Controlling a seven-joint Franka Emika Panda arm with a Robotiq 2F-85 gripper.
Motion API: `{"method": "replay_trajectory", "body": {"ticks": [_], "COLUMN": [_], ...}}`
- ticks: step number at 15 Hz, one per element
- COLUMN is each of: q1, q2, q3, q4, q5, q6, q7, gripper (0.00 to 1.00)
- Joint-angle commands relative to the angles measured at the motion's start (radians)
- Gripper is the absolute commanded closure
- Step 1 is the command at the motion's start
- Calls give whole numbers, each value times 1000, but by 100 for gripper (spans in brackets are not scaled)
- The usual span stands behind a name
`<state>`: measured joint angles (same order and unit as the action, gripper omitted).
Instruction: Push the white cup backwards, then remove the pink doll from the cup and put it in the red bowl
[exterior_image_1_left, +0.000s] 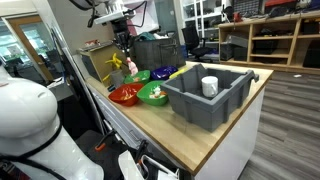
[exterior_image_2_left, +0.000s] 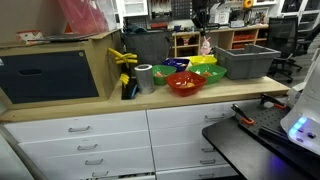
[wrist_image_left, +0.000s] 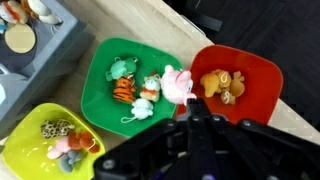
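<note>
The gripper (wrist_image_left: 186, 110) clamping the pink doll (wrist_image_left: 176, 82) hovers at nine o'clock of the red bowl (wrist_image_left: 264, 76); released here, it may land in the green bowl (wrist_image_left: 108, 50).

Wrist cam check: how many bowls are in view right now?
3. The red bowl is at right, a green bowl is in the middle, and a yellow-green bowl is at lower left. More bowls may lie outside this view.

Arm (exterior_image_1_left: 121, 30) o/head, tool (exterior_image_1_left: 127, 56) ptg down, clamped on pink doll (exterior_image_1_left: 131, 66)
</note>
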<state>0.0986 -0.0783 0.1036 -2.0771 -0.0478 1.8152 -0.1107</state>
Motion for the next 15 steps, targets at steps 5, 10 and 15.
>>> {"method": "replay_trajectory", "body": {"ticks": [5,10,15], "q1": [89,103,108], "q2": [1,30,33], "q3": [96,106,110], "q4": [-71,-75,-105], "q5": [-10,5,29], "q6": [30,153,274], "q7": [83,82,78], "gripper": [100,100,100]}}
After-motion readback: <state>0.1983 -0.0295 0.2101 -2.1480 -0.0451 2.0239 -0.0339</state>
